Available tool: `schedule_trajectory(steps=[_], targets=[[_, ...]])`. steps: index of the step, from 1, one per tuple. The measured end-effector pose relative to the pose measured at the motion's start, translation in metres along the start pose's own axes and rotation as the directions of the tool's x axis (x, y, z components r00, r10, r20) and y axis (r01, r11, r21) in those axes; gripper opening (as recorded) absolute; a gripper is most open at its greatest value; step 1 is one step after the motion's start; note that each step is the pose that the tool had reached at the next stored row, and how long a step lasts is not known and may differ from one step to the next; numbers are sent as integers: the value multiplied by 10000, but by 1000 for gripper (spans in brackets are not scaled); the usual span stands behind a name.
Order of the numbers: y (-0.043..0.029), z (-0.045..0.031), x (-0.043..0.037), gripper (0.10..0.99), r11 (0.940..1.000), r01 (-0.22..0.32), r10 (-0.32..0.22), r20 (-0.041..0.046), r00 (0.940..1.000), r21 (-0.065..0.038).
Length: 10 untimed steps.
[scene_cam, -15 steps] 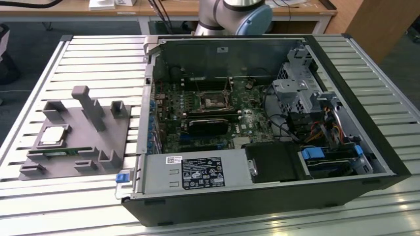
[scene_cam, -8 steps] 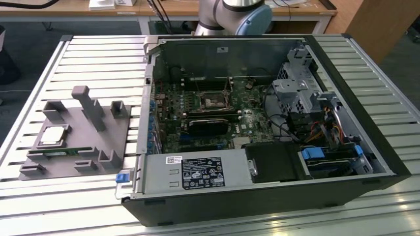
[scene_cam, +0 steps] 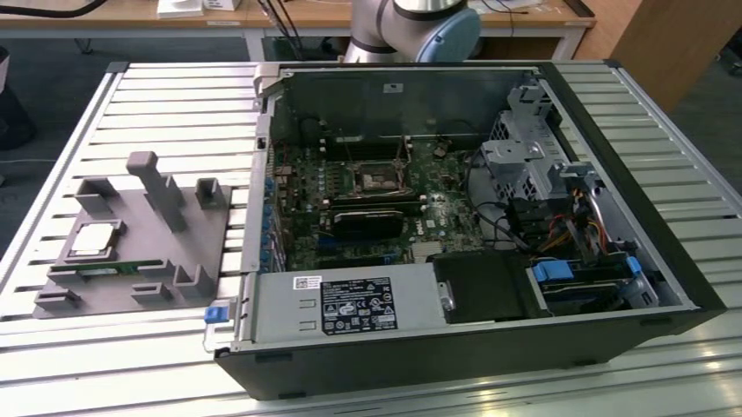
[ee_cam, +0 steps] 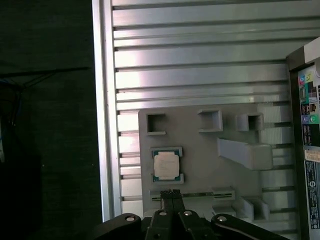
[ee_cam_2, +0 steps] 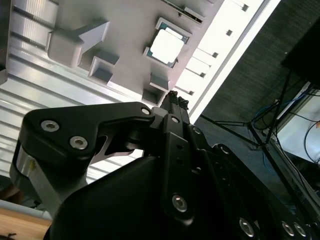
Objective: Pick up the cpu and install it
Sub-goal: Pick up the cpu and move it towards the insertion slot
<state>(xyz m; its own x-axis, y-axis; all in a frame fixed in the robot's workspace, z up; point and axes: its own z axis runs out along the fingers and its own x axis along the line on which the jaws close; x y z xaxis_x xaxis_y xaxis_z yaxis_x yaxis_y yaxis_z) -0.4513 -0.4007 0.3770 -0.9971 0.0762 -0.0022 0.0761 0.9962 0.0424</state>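
Cpu (scene_cam: pixel 93 240) lies flat, silver top up, in its pocket on the gray tray (scene_cam: pixel 221 228). That's at the exterior view's left, well apart from the open PC case (scene_cam: pixel 649 287) and its board socket (scene_cam: pixel 377 180). Not yet picked. A green RAM stick (scene_cam: pixel 110 270) sits on the same tray, just on the near side of the cpu. In the first wrist view the gripper (ee_cam: pixel 170 192) hangs above the tray near the cpu's edge, tips pinched together & empty. Judgement: approach stage. To do it well, centre over the chip and square the jaws to its sides. Spread them wider than the chip before descent, grip by the rim only, keep it level. Stay off the RAM stick & pocket walls.
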Motion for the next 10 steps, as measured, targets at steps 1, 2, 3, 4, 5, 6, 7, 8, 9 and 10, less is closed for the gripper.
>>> schedule_trajectory(steps=[1, 2, 3, 4, 5, 6, 7, 8, 9, 10], targets=[[0, 4, 0, 106, 10000, 0, 0, 1, 10000, 0], [-1, 10, 1, 106, 10000, 0, 0, 2, 10000, -1], [-2, 18, 1, 106, 10000, 1, -1, 5, 10000, 6], [-2, 23, 2, 106, 10000, 2, -2, 3, 10000, 23], [-2, 30, 2, 106, 10000, 1, -1, 4, 10000, 55], [-2, 37, 2, 106, 10000, 1, -1, 5, 10000, 63], [-3, 43, 2, 106, 10000, 1, -1, 5, 10000, 62], [-3, 48, 2, 106, 10000, 1, -1, 5, 10000, 63], [-3, 51, 2, 106, 10000, 1, -1, 4, 10000, 64], [-4, 53, 2, 106, 10000, 1, -1, 4, 10000, 64]])
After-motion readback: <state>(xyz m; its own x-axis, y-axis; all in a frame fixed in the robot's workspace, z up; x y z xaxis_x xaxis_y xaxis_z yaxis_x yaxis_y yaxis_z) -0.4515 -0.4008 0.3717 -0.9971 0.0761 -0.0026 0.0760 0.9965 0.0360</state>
